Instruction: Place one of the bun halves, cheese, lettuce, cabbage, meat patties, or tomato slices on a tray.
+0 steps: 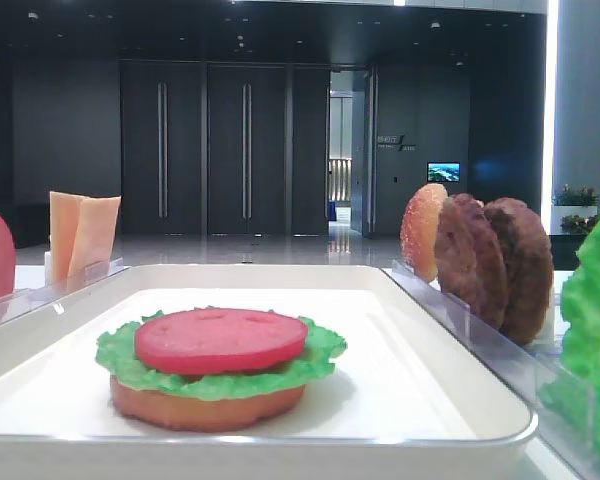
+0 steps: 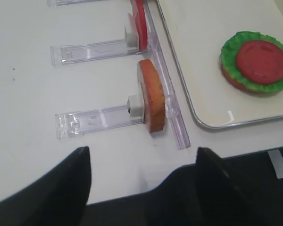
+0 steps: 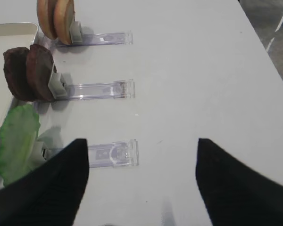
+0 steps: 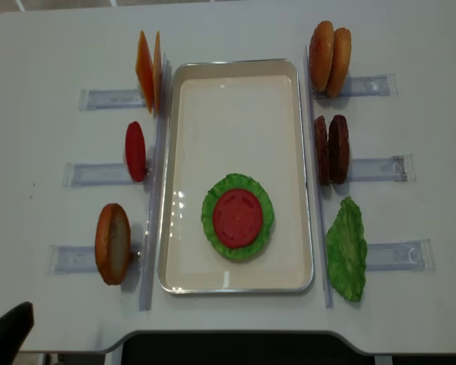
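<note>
On the white tray (image 4: 235,91) lies a stack: a bun half (image 1: 205,408) at the bottom, a lettuce leaf (image 4: 213,209) on it, and a tomato slice (image 4: 237,218) on top. Left of the tray, cheese (image 4: 147,71), a tomato slice (image 4: 135,150) and a bun half (image 4: 112,243) stand upright in holders. To its right stand two bun halves (image 4: 330,57), two meat patties (image 4: 331,150) and a lettuce leaf (image 4: 346,247). No cabbage is in view. My left gripper (image 2: 142,155) hangs open and empty over the table's front edge, near the left bun half (image 2: 151,96). My right gripper (image 3: 141,146) is open and empty beside the right lettuce (image 3: 16,141).
Clear plastic holders (image 4: 380,255) stick out sideways from both long sides of the tray. Bare white table lies beyond them on the right (image 3: 203,70) and the left (image 2: 23,84). The table's front edge (image 2: 236,153) runs under the left gripper.
</note>
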